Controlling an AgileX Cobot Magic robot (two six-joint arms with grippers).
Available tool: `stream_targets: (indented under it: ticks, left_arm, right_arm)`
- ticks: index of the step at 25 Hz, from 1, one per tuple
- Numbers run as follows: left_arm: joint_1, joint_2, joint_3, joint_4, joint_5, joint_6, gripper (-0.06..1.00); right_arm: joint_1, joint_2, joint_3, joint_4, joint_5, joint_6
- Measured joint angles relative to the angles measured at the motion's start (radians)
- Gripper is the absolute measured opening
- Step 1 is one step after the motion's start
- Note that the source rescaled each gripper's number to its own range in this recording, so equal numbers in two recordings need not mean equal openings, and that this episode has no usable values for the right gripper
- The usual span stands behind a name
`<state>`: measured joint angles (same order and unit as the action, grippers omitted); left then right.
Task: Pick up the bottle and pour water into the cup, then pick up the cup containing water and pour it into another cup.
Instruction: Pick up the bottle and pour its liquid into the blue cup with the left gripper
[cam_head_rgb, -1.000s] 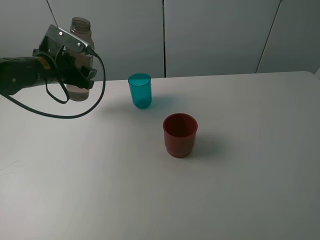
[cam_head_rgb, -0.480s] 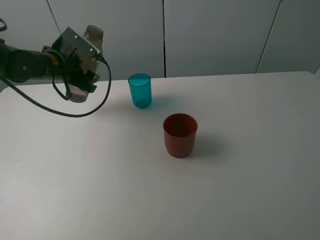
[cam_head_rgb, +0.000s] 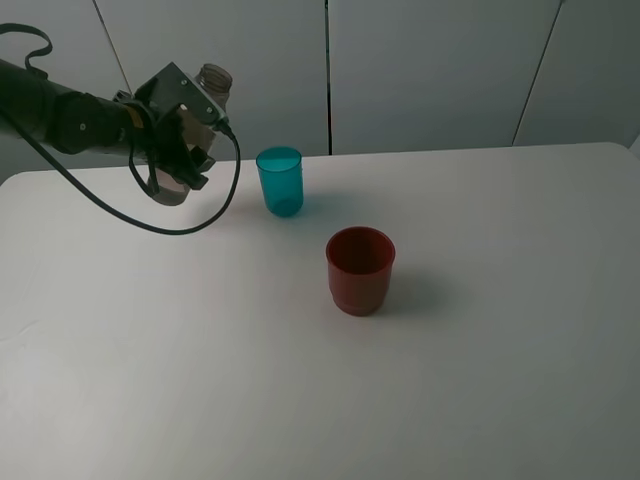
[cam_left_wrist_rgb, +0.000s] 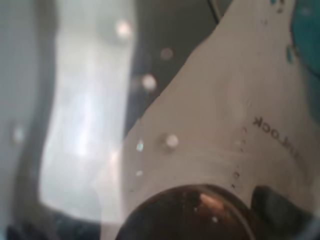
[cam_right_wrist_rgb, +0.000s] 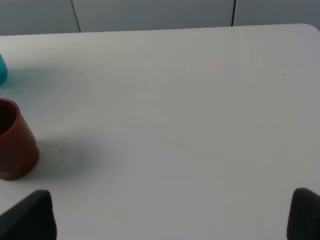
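My left gripper (cam_head_rgb: 183, 140) is shut on the smoky grey-brown bottle (cam_head_rgb: 205, 95) and holds it off the table, tilted with its open neck leaning right, toward the teal cup (cam_head_rgb: 280, 181). The bottle is left of the cup and apart from it. In the left wrist view the translucent bottle (cam_left_wrist_rgb: 200, 150) fills the picture, with a sliver of the teal cup (cam_left_wrist_rgb: 306, 30) behind it. The dark red cup (cam_head_rgb: 360, 270) stands upright in front of and right of the teal one. The right wrist view shows the red cup (cam_right_wrist_rgb: 12, 145) ahead of my open, empty right gripper (cam_right_wrist_rgb: 167, 220).
The white table (cam_head_rgb: 480, 380) runs to a back edge against grey wall panels (cam_head_rgb: 430, 70). A black cable (cam_head_rgb: 190, 222) loops down from my left wrist close to the table surface. The right arm is out of the high view.
My left gripper has carried the bottle down and to the right, toward the teal cup, and tilted its neck further to the right. Both cups have stayed put.
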<state>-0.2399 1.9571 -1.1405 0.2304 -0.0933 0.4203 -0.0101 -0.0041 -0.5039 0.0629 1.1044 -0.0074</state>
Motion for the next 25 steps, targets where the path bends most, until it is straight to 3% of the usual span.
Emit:
stream_targets:
  ticks: [13,20,25]
  left_arm:
    - [-0.009,0.000,-0.008,0.145,0.130,0.053,0.04]
    - [-0.023,0.000,-0.008,0.221,0.135,0.053,0.04]
    - [-0.027,0.000,-0.008,0.231,0.150,0.053,0.04]
  right_arm:
    - [0.000,0.000,0.000,0.000,0.000,0.000]
    - [0.000,0.000,0.000,0.000,0.000,0.001]
    - [0.000,0.000,0.000,0.000,0.000,0.001]
